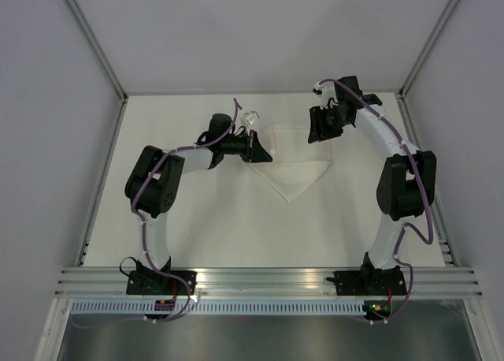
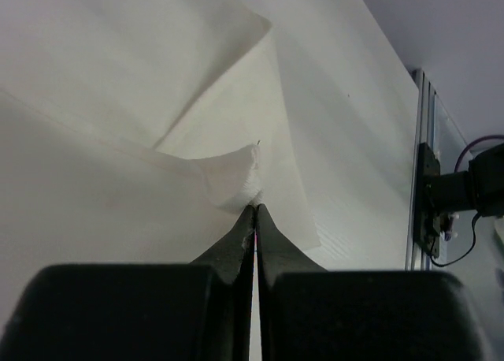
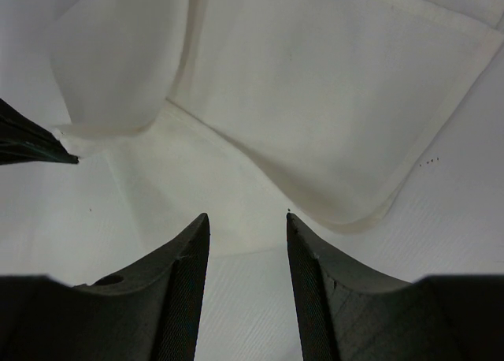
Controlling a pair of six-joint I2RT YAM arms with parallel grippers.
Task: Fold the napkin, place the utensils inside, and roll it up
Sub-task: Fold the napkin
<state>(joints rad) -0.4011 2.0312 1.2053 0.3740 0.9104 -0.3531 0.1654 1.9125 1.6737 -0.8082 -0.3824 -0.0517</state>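
Note:
The white napkin (image 1: 295, 170) lies mid-table, partly folded, with a point toward the near edge. My left gripper (image 1: 264, 154) is shut on the napkin's left corner, and the left wrist view shows the jaws (image 2: 256, 209) closed on a raised fold of the cloth (image 2: 157, 85). My right gripper (image 1: 320, 128) is open and empty, just above the napkin's far right part. In the right wrist view its jaws (image 3: 246, 219) stand apart over the cloth (image 3: 315, 101), with the left gripper's tip (image 3: 35, 144) at the left edge. The knife is not in view.
The pale table (image 1: 197, 227) is bounded by an aluminium rail (image 1: 268, 278) at the near edge and grey walls on three sides. The right arm's base (image 2: 441, 195) shows at the table's edge in the left wrist view.

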